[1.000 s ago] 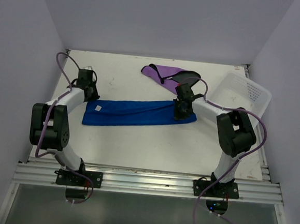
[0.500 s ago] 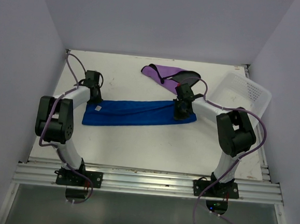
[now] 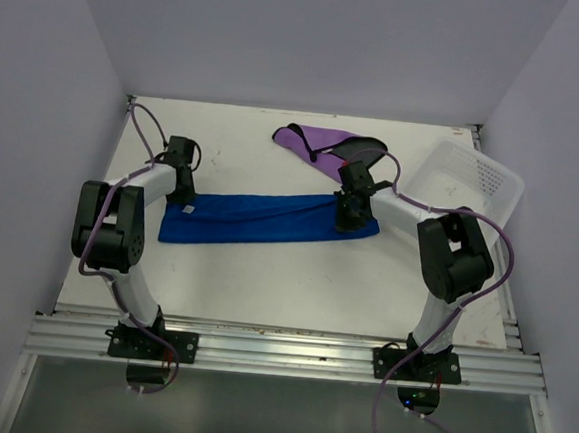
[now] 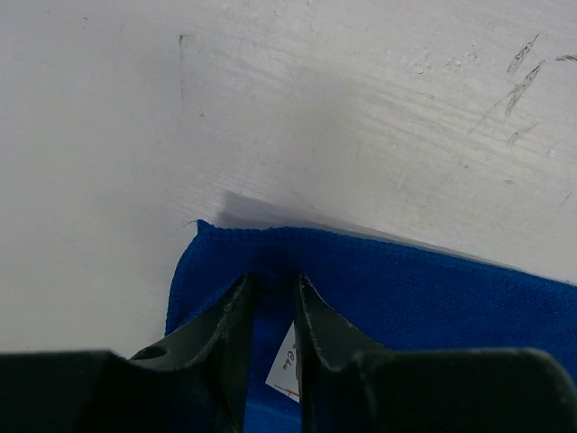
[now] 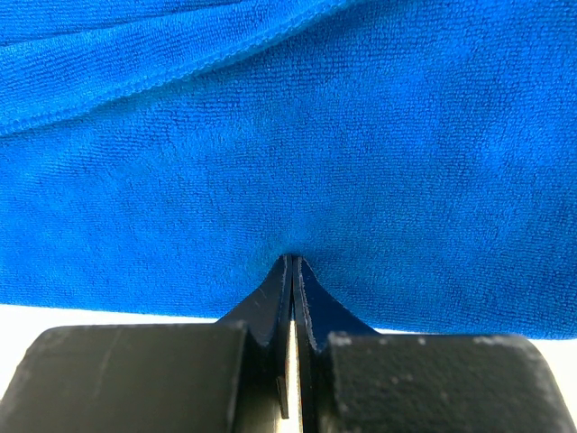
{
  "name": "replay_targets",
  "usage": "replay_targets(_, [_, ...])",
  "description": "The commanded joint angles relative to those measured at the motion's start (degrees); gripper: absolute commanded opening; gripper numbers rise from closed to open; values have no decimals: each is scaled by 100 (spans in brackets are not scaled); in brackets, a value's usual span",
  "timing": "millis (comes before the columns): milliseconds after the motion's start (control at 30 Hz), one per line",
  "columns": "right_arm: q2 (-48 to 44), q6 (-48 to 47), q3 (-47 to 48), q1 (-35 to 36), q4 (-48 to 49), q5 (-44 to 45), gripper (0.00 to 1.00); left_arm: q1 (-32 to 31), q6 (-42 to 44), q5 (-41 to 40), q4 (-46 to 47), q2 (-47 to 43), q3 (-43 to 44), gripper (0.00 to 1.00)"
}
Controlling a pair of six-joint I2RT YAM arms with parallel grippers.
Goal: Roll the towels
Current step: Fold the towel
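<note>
A bright blue towel (image 3: 259, 219) lies as a long folded strip across the middle of the table. My left gripper (image 3: 184, 198) hovers over its far left corner, open by a narrow gap. In the left wrist view the left gripper (image 4: 273, 280) straddles the blue towel (image 4: 433, 289) by its white tag (image 4: 287, 365). My right gripper (image 3: 351, 217) is shut, tips down on the towel's right end. The right wrist view has the right gripper (image 5: 294, 260) pressed against the blue towel (image 5: 288, 135); whether it pinches cloth is unclear. The purple towel (image 3: 320, 142) lies bunched at the back.
A white perforated basket (image 3: 478, 181) sits tilted at the back right. White walls close in the table (image 3: 265, 275) on three sides. The aluminium rail with both arm bases runs along the near edge.
My left arm has lowered its gripper towards the blue towel's far left corner. The right arm and both towels have not moved.
</note>
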Motion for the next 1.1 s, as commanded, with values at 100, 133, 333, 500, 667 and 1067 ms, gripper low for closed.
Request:
replay_targets(100, [293,-110,-27,-3,108,42,0,-33,-86,-201,-65,67,208,23])
replay_targets(133, [293,-110,-27,6,100,50,0,-33,-95,-201,-74,76,200,20])
replay_targets(333, [310,-110,-27,-3,108,59,0,-33,-122,-297,-74,58,147,0])
replay_targets(500, [328,-118,8,-3,65,68,0,-33,-201,-385,-118,-3,191,0])
replay_targets(667, [336,-118,-1,-3,56,77,0,-33,-306,-578,-224,-161,357,0])
replay_targets(1067, [363,-136,8,-3,38,68,0,-33,-649,-1026,-224,-381,481,0])
